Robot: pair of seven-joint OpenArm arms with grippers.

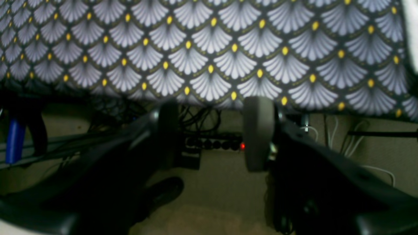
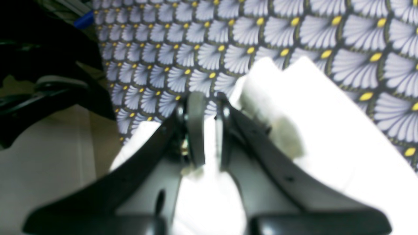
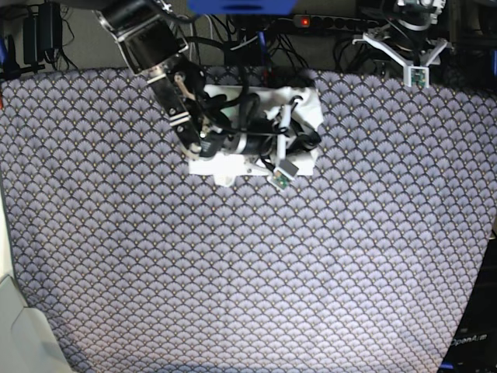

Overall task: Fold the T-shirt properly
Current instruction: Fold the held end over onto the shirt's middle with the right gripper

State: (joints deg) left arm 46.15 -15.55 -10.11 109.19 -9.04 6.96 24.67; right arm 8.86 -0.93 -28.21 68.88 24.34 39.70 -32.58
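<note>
Base view: right arm [image 3: 225,132] over T-shirt [image 3: 309,109]

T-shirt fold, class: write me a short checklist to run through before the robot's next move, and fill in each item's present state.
1. T-shirt lies on the patterned cloth, near its far edge: ok.
2. Right gripper is over the shirt, jaws nearly together: ok.
3. Right gripper actually pinches fabric: cannot tell.
4. Left gripper is open and empty: ok.
5. Left gripper is near the shirt: not ok, it hangs beyond the table edge.
6. Fold is neat: cannot tell, the arm hides most of it.
</note>
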